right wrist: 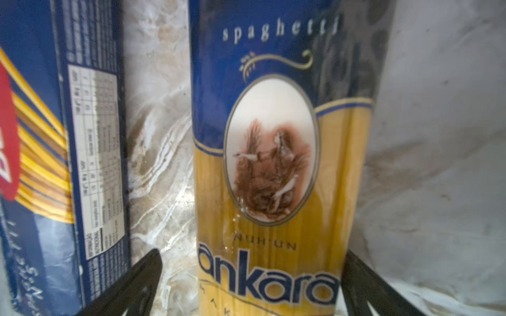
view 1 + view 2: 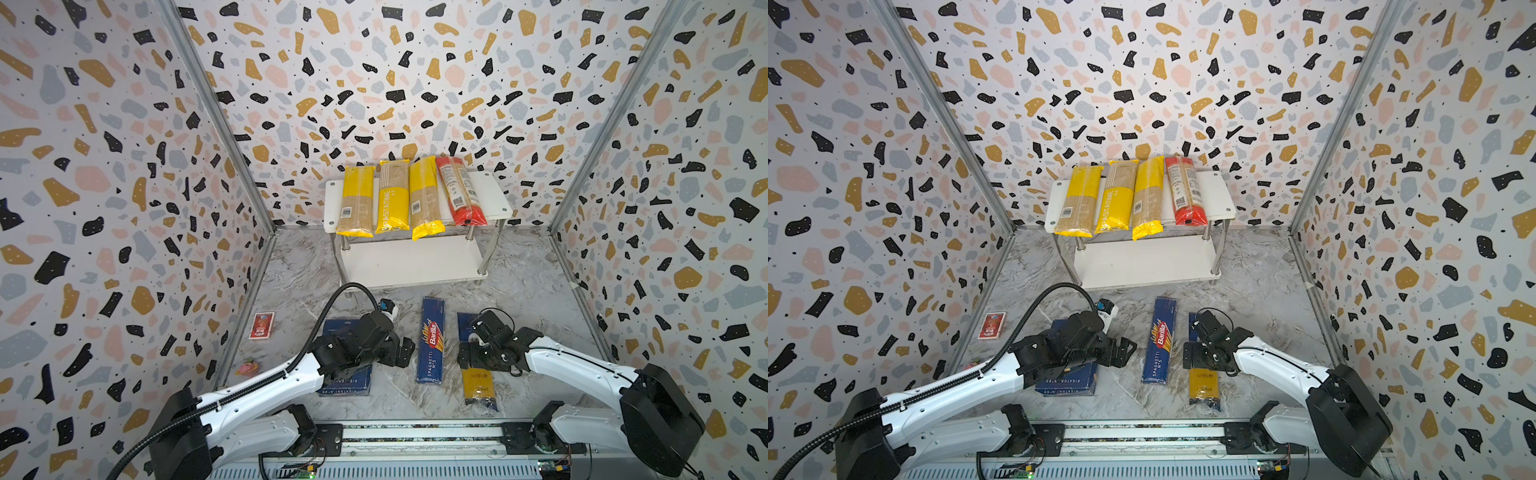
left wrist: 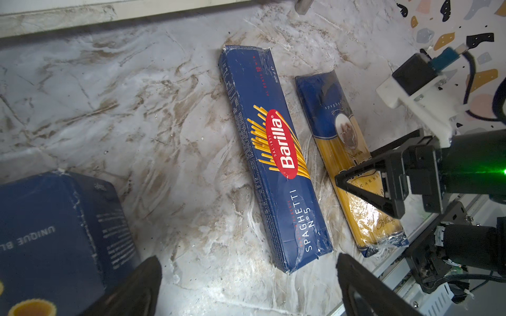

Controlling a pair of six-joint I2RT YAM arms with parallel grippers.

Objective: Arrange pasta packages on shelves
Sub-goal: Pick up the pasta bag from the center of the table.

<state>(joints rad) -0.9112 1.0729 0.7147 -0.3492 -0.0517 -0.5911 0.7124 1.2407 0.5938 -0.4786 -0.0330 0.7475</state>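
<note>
My left tool wide open, empty, beside the wide blue box, my right tool wide open astride the blue-topped bag on the worktop, four bags on the top shelf.

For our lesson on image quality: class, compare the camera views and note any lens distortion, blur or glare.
In both top views the wide lens makes the corner posts lean outward, focus sharp; in the left wrist view the spaghetti box is crisp, with a green glare spot at the edge; in the right wrist view the blue-topped bag, very close, looks soft.
</note>
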